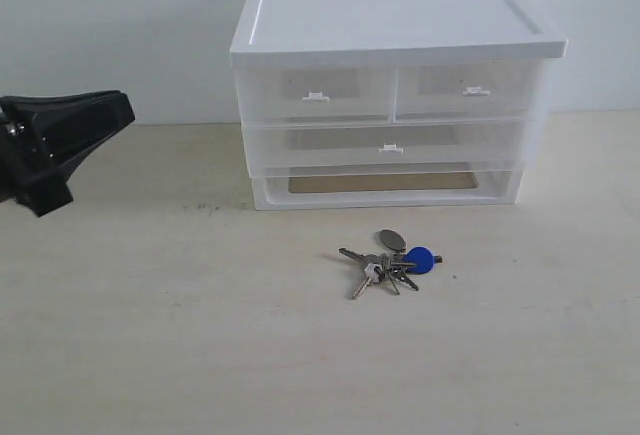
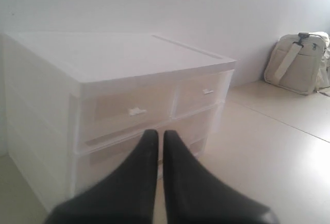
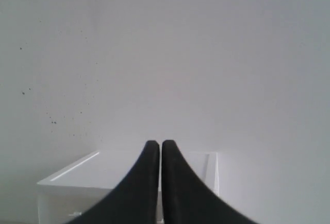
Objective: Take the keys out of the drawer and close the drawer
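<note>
Silver keys (image 1: 385, 265) with blue fob lie on the pale desk (image 1: 150, 335). Translucent right-hand drawer (image 1: 470, 93) sits flush. Left hand (image 2: 157, 136) and right hand (image 3: 154, 145) pinched together, empty

Keys (image 1: 385, 267): silver metal, dull sheen.
Fob (image 1: 421, 258): blue plastic, smooth.
Oval tag (image 1: 392, 240): grey metal, satin finish.
Organizer (image 1: 390, 15): opaque white plastic top, smooth, slight gloss.
Drawer (image 1: 468, 92): translucent frosted plastic; white plastic tab.
Counter (image 1: 150, 335): pale wood-grain look, matt, faint scuffs.
Left gripper (image 2: 157, 134), right gripper (image 3: 154, 144): jaws black, matt, smooth.
Bag (image 2: 299, 62): cream cloth, webbing strap.
Wall (image 3: 206, 54): white, matt, dark specks.
</note>
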